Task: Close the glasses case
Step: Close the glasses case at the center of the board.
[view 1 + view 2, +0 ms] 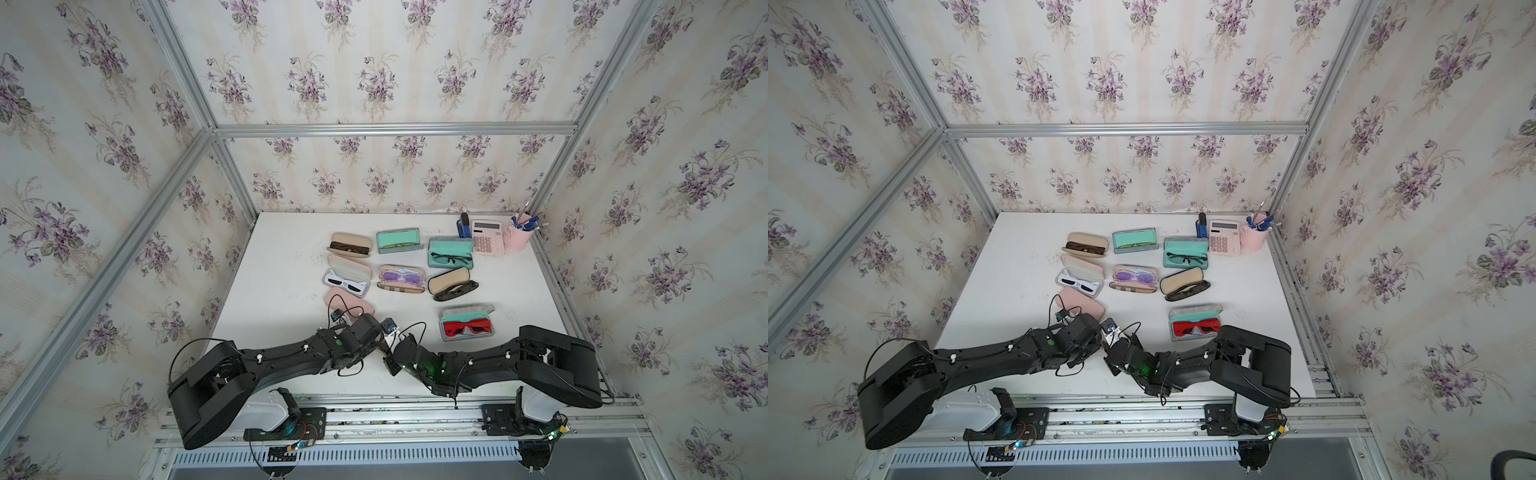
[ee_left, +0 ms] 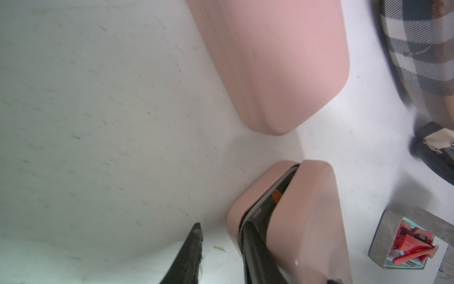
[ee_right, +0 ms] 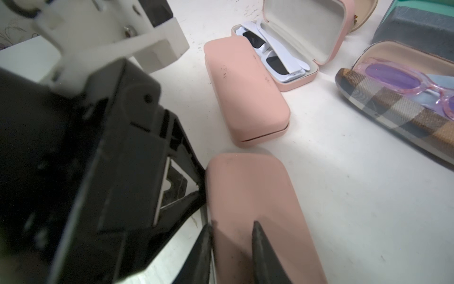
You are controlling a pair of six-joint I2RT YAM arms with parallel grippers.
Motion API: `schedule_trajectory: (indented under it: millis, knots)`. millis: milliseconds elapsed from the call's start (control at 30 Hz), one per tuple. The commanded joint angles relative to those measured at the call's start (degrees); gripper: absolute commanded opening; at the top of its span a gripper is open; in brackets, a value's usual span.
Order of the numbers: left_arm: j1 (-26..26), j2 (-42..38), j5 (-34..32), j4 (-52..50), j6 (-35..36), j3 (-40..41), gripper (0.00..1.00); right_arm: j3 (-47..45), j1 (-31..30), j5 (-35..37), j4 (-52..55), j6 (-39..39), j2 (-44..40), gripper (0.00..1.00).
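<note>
Left claw (image 2: 221,231) stands parted, one finger (image 2: 255,250) in the ajar pink case (image 2: 307,221) — right claw (image 3: 231,228): hold unclear.

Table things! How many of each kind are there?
Glasses cases: 9 (one sits under the arms, shown by the wrist views)
Calculator: 1
Pen cup: 1
Stapler: 1
Total: 12

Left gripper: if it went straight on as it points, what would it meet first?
Probably the ajar pink case right at the left gripper's fingers, or the table top just below; depth is unclear.
</note>
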State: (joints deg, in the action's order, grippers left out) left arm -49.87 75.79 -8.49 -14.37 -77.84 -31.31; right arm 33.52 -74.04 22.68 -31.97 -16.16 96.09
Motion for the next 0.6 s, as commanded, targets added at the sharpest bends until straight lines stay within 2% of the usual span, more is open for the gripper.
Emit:
schedule_trajectory:
  millis: [0,100,200,333,367,567]
  knots:
    - [-0.30,-0.94,1.81,2.41,1.42,0.06,0.35,-0.73,-0.59,-7.12,10.09,-1.03,1.37,0.28]
    - [-0.29,-2.06,1.68,2.32,0.73,0.50,0.35,-0.69,-0.94,-6.71,9.93,-1.18,2.12,0.28]
    - [-0.37,-4.29,0.99,2.23,0.06,1.44,0.40,-0.82,-1.26,-6.61,9.51,-1.42,2.92,0.28]
    - [-0.35,-7.98,-0.42,1.40,0.53,2.22,0.61,-0.91,-1.84,-6.16,8.94,-1.91,4.13,0.28]
    - [-0.29,-8.75,-0.59,0.93,0.76,2.22,0.63,-0.93,-1.95,-6.07,8.86,-2.00,4.35,0.28]
    - [-0.36,-12.66,-2.29,0.73,0.37,4.33,0.63,-0.82,-2.29,-5.59,8.67,-2.52,5.58,0.28]
